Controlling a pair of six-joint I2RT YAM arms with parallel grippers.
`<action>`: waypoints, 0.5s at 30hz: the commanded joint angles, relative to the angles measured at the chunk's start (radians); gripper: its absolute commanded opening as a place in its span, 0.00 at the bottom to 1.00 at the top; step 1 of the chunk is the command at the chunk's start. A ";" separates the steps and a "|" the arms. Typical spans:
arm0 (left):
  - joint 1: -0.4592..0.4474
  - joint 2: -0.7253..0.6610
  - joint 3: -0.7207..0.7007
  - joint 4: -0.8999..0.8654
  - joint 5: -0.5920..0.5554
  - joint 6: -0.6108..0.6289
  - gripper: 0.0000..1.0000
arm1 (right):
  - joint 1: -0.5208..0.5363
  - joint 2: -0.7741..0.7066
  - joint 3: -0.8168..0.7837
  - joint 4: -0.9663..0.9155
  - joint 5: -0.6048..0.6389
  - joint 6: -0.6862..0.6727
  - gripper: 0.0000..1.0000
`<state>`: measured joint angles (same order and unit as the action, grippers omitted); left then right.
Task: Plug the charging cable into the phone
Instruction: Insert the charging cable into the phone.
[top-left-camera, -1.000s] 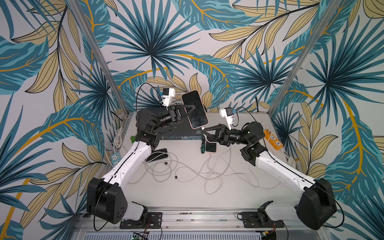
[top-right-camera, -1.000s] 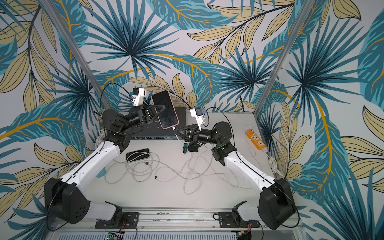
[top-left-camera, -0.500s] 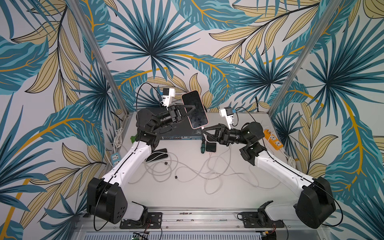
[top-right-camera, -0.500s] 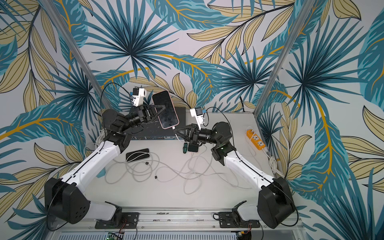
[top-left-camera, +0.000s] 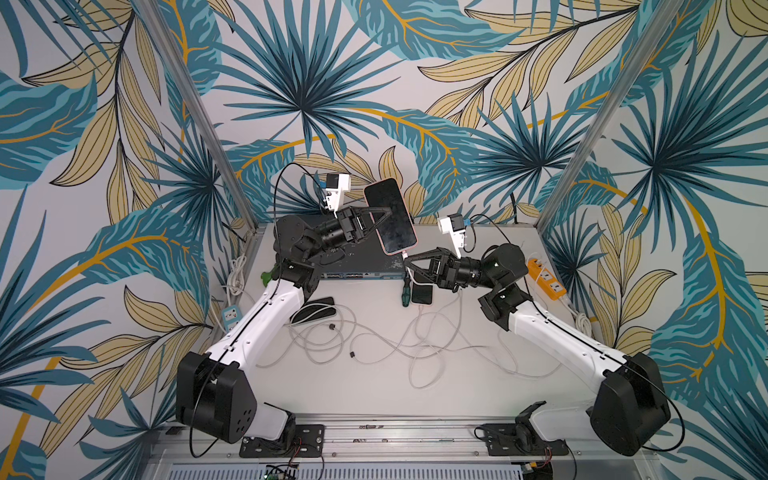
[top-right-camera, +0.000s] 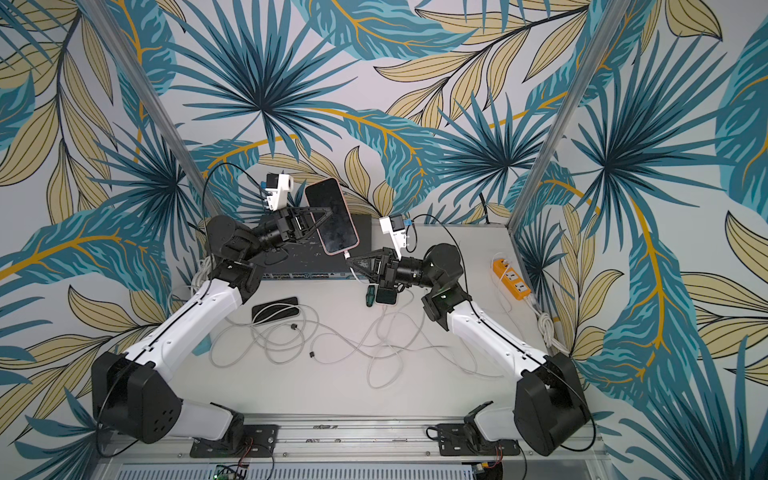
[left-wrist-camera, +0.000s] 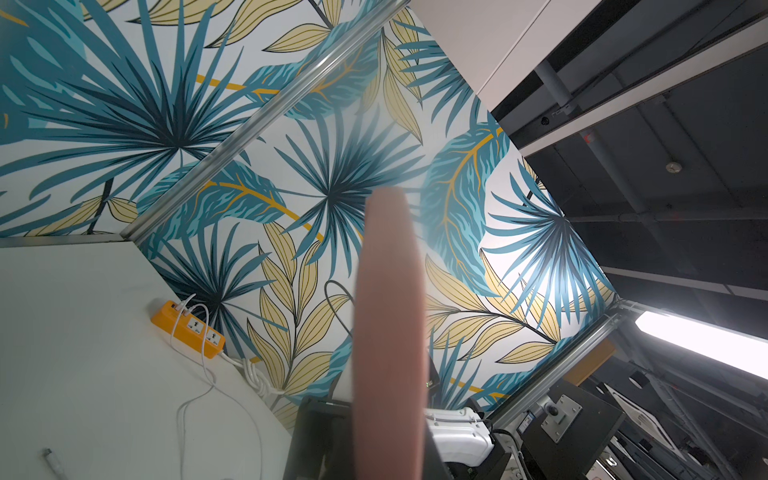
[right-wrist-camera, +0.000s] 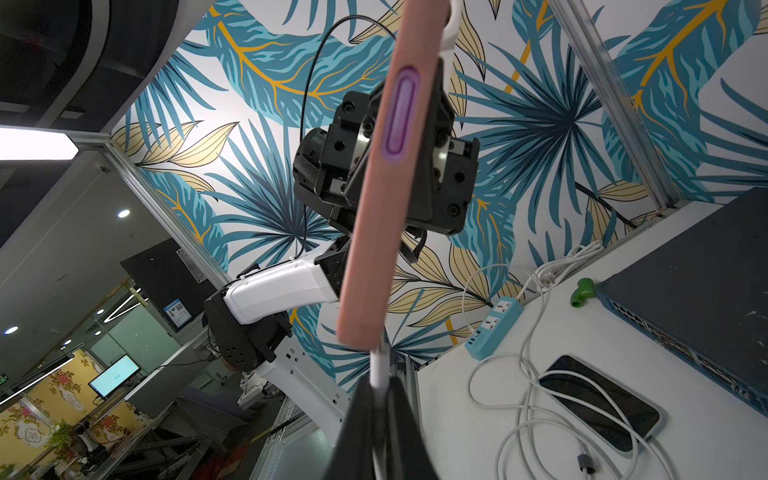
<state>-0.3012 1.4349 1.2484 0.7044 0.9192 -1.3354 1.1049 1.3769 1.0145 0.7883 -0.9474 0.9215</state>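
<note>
Right wrist view looks up along the thin edge of a slim pink-cased phone (right-wrist-camera: 386, 187). The left jaws are clenched on its two flat faces, near the middle of its length. At the lower short edge of the phone, the plug of a thin white charging cable (right-wrist-camera: 377, 365) meets the case. The right jaws are clenched on this cable just under the plug. Whether the plug sits fully in the port, I cannot tell.

In both top views the pink-cased phone (top-left-camera: 390, 216) (top-right-camera: 331, 216) is raised in the air above a flat dark blue network switch (top-left-camera: 357, 266), which stands at the back of the light grey table (top-left-camera: 374, 399). Its dark screen is turned to the camera and its body is tilted, with the lower edge toward the right jaws. The white charging cable (top-left-camera: 408, 272) passes the right jaws and hangs down to the table, where it joins a loose tangle of grey cords (top-left-camera: 374, 340).

A second, black phone (top-left-camera: 311, 309) lies flat near the left arm with a cord across it. A green-handled screwdriver (top-left-camera: 405, 291) and a small dark rectangular device (top-left-camera: 422, 294) lie just beside each other below the right jaws. An orange power strip (top-left-camera: 546, 278) lies at the right edge of the table, and a light blue power strip (right-wrist-camera: 494, 328) at the left edge. In the left wrist view the pink-cased phone (left-wrist-camera: 388, 332) is only a blurred pink band
</note>
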 joint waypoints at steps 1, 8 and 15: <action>0.002 -0.004 0.042 0.013 -0.022 0.029 0.00 | 0.000 0.001 -0.017 0.045 -0.009 0.004 0.00; 0.002 -0.004 0.045 -0.005 -0.023 0.046 0.00 | 0.001 -0.007 -0.025 0.038 -0.011 -0.001 0.00; 0.003 -0.006 0.044 0.000 -0.018 0.047 0.00 | 0.001 -0.013 -0.021 0.019 -0.005 -0.014 0.00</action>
<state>-0.3012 1.4384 1.2484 0.6643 0.9131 -1.3060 1.1049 1.3769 1.0096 0.7879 -0.9478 0.9207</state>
